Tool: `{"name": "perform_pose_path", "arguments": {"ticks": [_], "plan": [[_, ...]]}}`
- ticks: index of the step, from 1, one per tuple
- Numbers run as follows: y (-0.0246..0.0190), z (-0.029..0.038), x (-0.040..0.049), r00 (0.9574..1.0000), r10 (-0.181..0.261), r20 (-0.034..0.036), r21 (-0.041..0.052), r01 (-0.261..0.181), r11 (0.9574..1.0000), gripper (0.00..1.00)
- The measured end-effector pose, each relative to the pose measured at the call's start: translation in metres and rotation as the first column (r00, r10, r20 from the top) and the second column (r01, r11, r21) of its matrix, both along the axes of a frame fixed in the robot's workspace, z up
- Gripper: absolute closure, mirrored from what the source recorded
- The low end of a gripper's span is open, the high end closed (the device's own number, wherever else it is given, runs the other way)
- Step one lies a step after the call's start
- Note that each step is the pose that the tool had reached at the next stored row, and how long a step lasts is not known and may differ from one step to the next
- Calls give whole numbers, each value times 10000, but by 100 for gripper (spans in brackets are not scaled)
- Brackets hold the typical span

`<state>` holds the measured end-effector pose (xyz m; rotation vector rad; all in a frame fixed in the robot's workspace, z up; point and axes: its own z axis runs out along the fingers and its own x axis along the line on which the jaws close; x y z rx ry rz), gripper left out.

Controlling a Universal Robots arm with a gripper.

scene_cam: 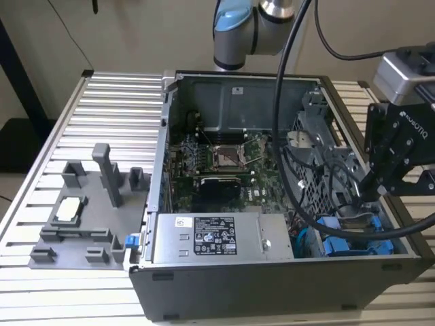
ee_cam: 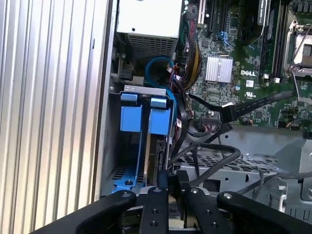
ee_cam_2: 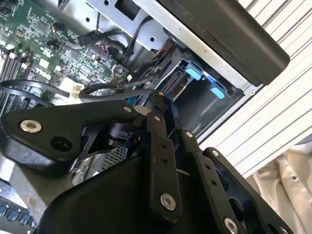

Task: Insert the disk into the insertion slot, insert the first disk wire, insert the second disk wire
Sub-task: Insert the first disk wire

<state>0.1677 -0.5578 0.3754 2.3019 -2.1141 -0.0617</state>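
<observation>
The disk (ee_cam: 155,155) stands on edge in its blue carrier (ee_cam: 146,114), partly down in the insertion slot (ee_cam: 108,146), a grey bay in the case corner. My black gripper (ee_cam: 172,184) is shut on the end of a black wire, fingers close together. In the second wrist view the fingertips (ee_cam_2: 158,105) point at the slot (ee_cam_2: 207,109), where the carrier's blue tabs (ee_cam_2: 193,73) show. In the exterior view the gripper (scene_cam: 365,197) reaches into the case at that view's right, above the blue carrier (scene_cam: 357,244). Another black wire with a connector (ee_cam: 225,111) lies loose beside the bay.
The open computer case (scene_cam: 272,278) holds a green motherboard (scene_cam: 217,163) and a silver power-supply box (scene_cam: 207,238). Black cables (scene_cam: 299,197) and a blue cable (ee_cam: 157,63) crowd the bay. A grey fixture plate (scene_cam: 81,217) sits on the slatted table (scene_cam: 115,109).
</observation>
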Motion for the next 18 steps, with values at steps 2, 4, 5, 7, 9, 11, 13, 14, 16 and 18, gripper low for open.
{"name": "perform_pose_path", "arguments": {"ticks": [2,4,5,7,9,11,13,14,16,18], "plan": [[-31,-20,0,10000,-66,0,2,66,10000,81],[-65,-39,0,9999,-122,0,5,122,9999,81],[-83,-48,0,9999,-145,0,6,145,9999,81],[-119,-60,0,9998,-180,0,7,180,9998,81],[-156,-68,0,9998,-217,-4,5,217,9998,81],[-190,-76,1,9997,-252,-8,5,252,9997,81],[-200,-84,1,9996,-298,-12,112,298,9995,81],[-200,-85,1,9995,-324,-18,289,324,9991,81],[-200,-86,1,9993,-364,-30,652,365,9972,81],[-201,-90,1,9992,-409,-42,963,412,9945,81]]}}
